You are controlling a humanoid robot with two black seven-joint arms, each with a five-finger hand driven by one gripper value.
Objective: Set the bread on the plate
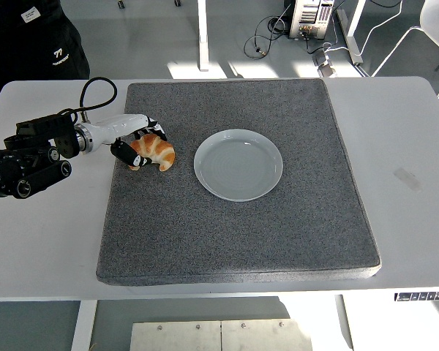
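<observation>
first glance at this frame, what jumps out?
The golden croissant at the left of the grey mat, with the left hand closed around it. Just right of it, near the mat's middle, sits the empty pale plate. A person in dark clothing stands at top left.
</observation>
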